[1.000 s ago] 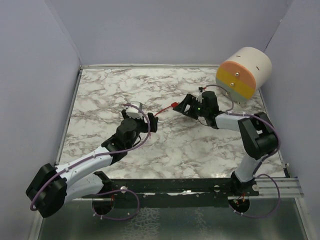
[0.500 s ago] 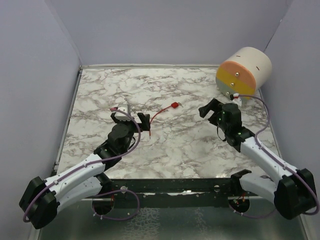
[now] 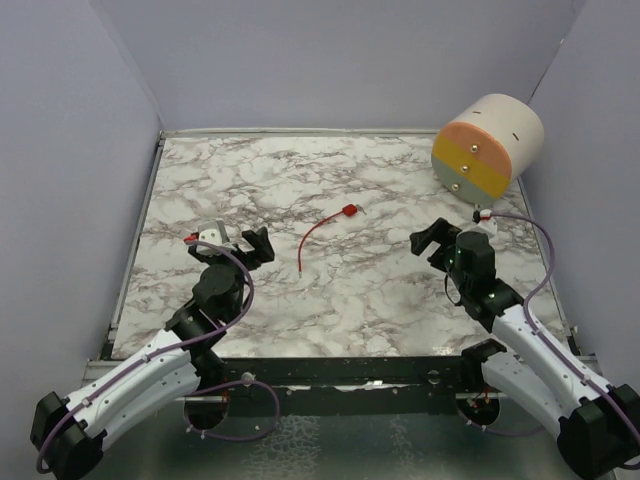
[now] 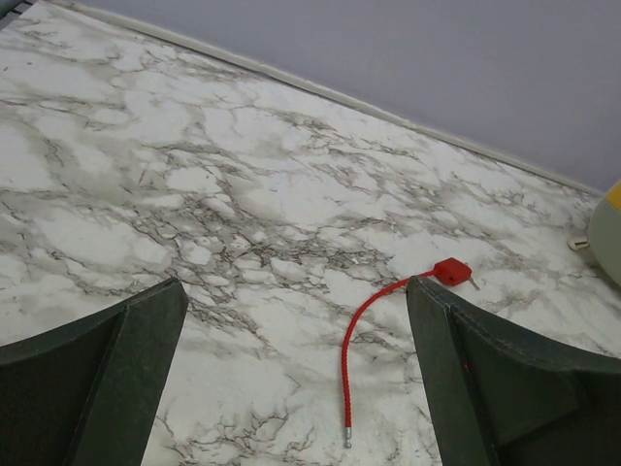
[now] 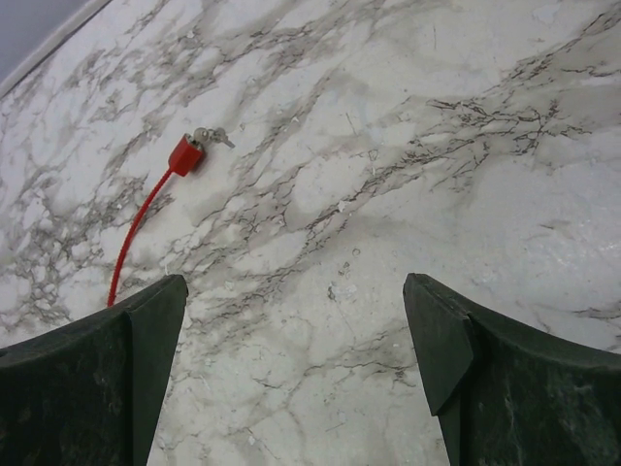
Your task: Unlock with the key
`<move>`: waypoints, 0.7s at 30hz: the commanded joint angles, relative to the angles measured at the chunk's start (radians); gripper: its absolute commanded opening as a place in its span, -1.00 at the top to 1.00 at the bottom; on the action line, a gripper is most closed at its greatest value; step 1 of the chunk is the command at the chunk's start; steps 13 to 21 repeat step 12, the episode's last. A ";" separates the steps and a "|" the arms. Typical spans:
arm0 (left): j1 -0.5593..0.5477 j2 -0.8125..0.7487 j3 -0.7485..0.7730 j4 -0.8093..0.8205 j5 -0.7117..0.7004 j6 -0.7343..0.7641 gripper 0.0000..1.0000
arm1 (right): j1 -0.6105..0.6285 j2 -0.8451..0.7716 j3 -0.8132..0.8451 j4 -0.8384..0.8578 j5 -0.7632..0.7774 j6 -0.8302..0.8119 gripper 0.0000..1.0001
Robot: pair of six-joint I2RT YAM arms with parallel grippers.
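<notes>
White marble-patterned surface [image 3: 370,290], grey veins. Plain lavender walls [image 3: 330,60] on three sides. Pale trim [image 3: 300,131] at far edge. Black rail [image 3: 340,372] along near edge. Soft, even light.

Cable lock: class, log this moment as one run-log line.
left gripper open, empty | right gripper open, empty | cable lock on table, cable end free, key at body
</notes>
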 commanded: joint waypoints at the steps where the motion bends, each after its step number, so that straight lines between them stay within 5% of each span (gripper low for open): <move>1: 0.000 -0.012 0.016 -0.059 -0.046 -0.007 -0.98 | 0.004 0.019 0.020 -0.046 0.016 -0.008 -0.89; 21: 0.000 -0.027 0.006 -0.008 -0.023 0.034 -0.98 | 0.003 -0.027 0.051 -0.098 0.020 -0.014 -0.89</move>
